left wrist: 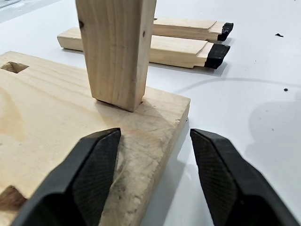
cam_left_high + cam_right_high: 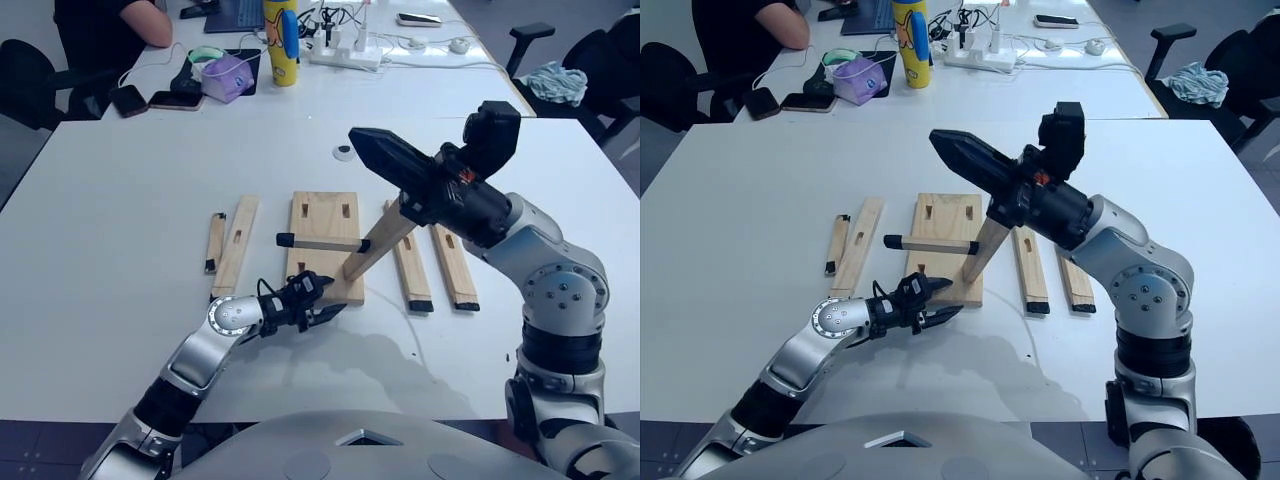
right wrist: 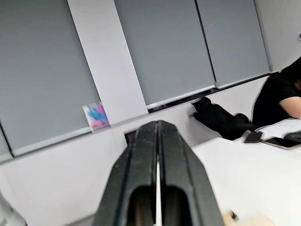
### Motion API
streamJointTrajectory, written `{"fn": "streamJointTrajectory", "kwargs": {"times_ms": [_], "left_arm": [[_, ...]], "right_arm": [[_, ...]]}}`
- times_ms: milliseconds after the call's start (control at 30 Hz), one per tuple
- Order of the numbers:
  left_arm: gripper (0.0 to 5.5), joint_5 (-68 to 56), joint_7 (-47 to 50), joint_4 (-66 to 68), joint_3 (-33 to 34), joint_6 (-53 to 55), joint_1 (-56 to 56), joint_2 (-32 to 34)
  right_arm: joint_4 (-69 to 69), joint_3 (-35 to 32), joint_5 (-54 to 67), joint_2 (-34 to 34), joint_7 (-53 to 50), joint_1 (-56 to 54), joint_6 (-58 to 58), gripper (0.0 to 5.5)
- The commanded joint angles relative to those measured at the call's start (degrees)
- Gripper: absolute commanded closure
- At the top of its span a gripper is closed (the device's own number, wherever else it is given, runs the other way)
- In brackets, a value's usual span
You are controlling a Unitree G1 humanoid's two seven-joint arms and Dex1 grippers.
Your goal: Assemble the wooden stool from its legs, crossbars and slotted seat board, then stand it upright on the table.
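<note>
The pale wooden seat board (image 2: 322,225) lies flat on the white surface (image 2: 120,220), with rectangular slots showing near its corners. One leg (image 2: 375,248) leans tilted, its lower end on the board's near right corner, possibly seated in a slot. A dark-tipped crossbar (image 2: 318,243) juts sideways from it over the board. Two black-capped legs (image 2: 411,268) lie side by side just right of the board. A slotted leg (image 2: 236,248) and a short crossbar (image 2: 214,243) lie to its left.

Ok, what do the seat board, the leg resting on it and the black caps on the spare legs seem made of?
Seat board: pale bare softwood, likely pine; open grain, matte, rough-sawn edge. Leg: same unfinished wood, grain lines and a small dark knot. Black caps: matte, smooth, probably rubber or plastic.
</note>
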Motion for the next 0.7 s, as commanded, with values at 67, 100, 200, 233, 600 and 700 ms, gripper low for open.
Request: {"fn": "streamJointTrajectory", "kwargs": {"times_ms": [67, 100, 200, 233, 600, 700], "left_arm": [[2.75, 1.52, 0.91, 4.70, 0.49, 2.29, 3.58, 1.64], [2.75, 1.06, 1.07, 4.54, 1.11, 1.12, 3.58, 1.19], [2.75, 1.66, 1.49, 4.56, 1.31, 0.44, 3.17, 1.22], [2.75, 2.03, 1.50, 4.76, 1.01, 0.88, 3.01, 1.29], [2.75, -0.46, 1.73, 1.29, -0.42, -4.13, 0.20, -4.40], [2.75, -0.95, 3.10, 0.48, -0.32, -4.07, -0.35, -7.12]], "right_arm": [[8.18, -10.26, 6.79, -1.65, -3.84, -5.02, -1.49, 5.48], [10.16, -12.05, 7.42, -1.90, -4.67, -5.33, -1.82, 5.48], [15.63, -15.02, 3.06, -3.00, -6.80, -5.28, -3.84, 5.48], [17.66, -13.71, -3.09, -3.82, -8.14, -4.75, -5.45, 5.48], [12.71, -1.00, -33.83, 2.25, -18.17, 20.47, -9.72, 4.81], [7.29, 0.78, -37.58, 4.89, -22.69, 27.87, -8.61, 4.39]]}}
